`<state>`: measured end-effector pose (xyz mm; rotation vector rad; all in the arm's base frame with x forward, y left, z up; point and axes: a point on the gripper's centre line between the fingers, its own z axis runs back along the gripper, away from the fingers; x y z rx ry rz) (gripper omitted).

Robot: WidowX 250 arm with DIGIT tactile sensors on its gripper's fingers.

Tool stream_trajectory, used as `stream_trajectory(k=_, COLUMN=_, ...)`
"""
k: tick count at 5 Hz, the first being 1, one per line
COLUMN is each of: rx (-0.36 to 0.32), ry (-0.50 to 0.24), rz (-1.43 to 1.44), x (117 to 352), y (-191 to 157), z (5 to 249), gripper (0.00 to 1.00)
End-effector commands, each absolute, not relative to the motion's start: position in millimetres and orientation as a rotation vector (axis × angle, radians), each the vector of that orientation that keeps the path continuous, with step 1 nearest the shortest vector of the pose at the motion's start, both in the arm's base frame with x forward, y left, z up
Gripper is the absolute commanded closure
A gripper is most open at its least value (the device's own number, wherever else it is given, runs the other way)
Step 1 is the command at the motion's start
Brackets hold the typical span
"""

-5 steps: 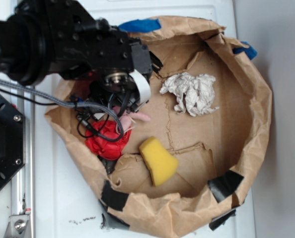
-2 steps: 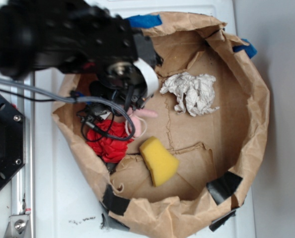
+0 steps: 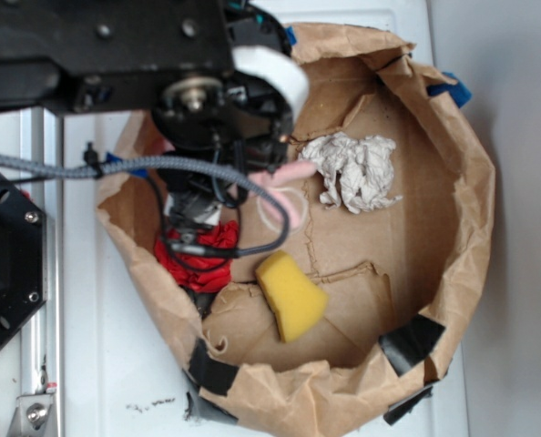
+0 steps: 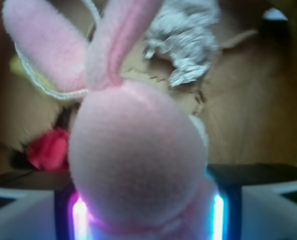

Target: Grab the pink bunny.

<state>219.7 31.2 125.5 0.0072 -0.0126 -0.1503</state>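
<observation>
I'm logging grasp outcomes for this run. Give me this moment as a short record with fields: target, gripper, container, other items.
target: pink bunny, fills the wrist view between the finger pads; ears and white string loop stick out past the arm in the exterior view
gripper: gripper shut on the bunny
container: brown paper bag with its walls rolled down, patched with black and blue tape
other items: red cloth ball, partly under the arm; yellow sponge; crumpled silver foil
</observation>
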Motion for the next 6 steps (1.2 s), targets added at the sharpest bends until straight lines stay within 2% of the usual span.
stream_trajectory(k=1, rx=-0.046, ry=-0.139, rz=0.135, x=246.6, y=17.1, z=160.6, gripper=1.0)
stream_trajectory(k=4, rx=-0.031, ry=-0.153, rz=0.159, x=270.2, y=3.4, z=164.1, gripper=1.0)
stream_trajectory(k=6, rx=-0.021, ry=-0.155, rz=0.146, x=262.4, y=3.7, z=159.3, gripper=1.0)
